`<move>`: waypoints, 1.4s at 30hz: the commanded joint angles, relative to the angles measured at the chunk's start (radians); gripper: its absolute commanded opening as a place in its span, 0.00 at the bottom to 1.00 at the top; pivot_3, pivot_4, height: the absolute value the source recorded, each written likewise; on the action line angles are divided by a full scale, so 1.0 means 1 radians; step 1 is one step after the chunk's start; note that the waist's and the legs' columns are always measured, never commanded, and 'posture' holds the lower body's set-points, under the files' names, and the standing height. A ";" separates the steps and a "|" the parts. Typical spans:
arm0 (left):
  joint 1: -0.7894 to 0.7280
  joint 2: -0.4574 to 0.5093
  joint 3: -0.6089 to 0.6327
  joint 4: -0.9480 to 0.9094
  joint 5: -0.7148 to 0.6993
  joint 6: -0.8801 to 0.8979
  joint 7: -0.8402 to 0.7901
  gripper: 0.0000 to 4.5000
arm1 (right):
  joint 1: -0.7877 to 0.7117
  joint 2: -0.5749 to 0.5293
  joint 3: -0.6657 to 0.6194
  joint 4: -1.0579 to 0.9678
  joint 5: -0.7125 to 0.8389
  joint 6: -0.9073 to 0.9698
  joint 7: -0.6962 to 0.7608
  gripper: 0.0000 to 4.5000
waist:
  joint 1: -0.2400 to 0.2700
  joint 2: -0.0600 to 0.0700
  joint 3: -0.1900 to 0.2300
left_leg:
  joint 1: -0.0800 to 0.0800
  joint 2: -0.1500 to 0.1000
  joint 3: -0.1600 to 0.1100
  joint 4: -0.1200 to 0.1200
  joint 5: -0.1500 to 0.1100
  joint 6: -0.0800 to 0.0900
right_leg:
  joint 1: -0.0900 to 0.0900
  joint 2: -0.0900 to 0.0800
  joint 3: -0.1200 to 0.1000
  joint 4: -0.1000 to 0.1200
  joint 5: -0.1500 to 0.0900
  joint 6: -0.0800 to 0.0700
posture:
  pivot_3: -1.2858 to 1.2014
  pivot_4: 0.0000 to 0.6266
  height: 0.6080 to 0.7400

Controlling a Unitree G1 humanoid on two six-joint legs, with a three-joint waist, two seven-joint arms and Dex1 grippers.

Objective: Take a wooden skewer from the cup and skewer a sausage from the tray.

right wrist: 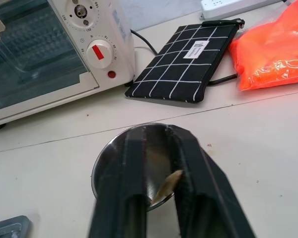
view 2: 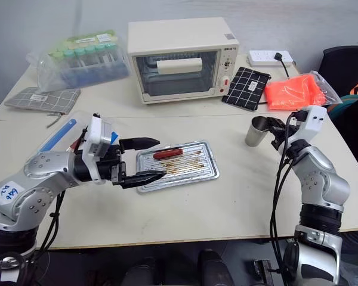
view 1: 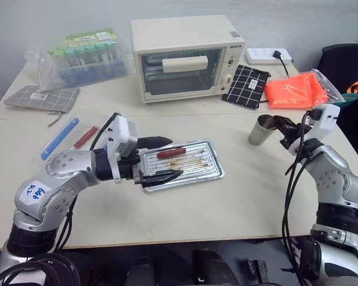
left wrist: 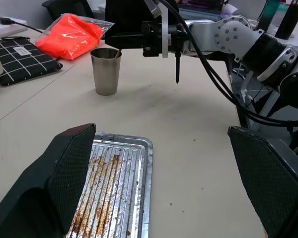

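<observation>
The right gripper (right wrist: pixel 159 186) has its fingers pinching the wooden skewer (right wrist: pixel 168 187) at the mouth of the cup (view 1: pixel 262 130). It should lift straight up, so the cup stays upright on the surface (view 1: pixel 238 202). The left gripper (view 1: pixel 161 159), fingers spread, waits over the tray (view 1: pixel 206 168) beside the sausage (view 1: pixel 170 152). The right wrist view alone shows the skewer's tip between the fingers.

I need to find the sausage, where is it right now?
The sausage lies in the tray near its far edge, mid-table in front of the toaster oven, beside the open left end effector.
</observation>
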 commanded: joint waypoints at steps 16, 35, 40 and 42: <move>-0.031 -0.013 -0.018 0.017 0.040 -0.054 -0.047 1.00 | -0.154 -0.245 -0.025 -0.150 0.160 0.293 0.068 0.01 | 0.001 0.000 0.000 | 0.000 0.001 0.000 0.000 0.000 0.000 | 0.000 0.000 0.000 0.000 0.000 0.000 | 0.52 0.24 1.00; -0.249 -0.191 -0.028 0.099 0.105 -0.138 0.082 1.00 | -0.357 -0.099 -0.027 -0.131 1.276 0.644 -0.526 0.01 | 0.008 0.001 0.000 | -0.008 0.002 -0.001 0.002 0.000 0.000 | -0.006 -0.001 0.000 0.000 0.000 0.000 | 0.52 0.24 1.00; -0.269 -0.253 -0.028 0.155 0.147 -0.183 0.126 1.00 | -0.322 -0.085 0.022 -0.173 1.392 0.544 -0.623 0.01 | 0.005 0.000 0.000 | -0.020 0.003 -0.002 0.010 0.000 0.000 | -0.017 -0.001 0.000 0.006 0.000 0.000 | 0.52 0.24 1.00; -0.266 -0.268 -0.035 0.164 0.157 -0.197 0.126 1.00 | -0.320 -0.071 0.023 -0.185 1.392 0.527 -0.633 0.01 | 0.002 0.000 0.000 | -0.021 0.003 -0.002 0.011 0.000 0.000 | -0.020 0.000 0.000 0.008 0.000 0.000 | 0.52 0.24 1.00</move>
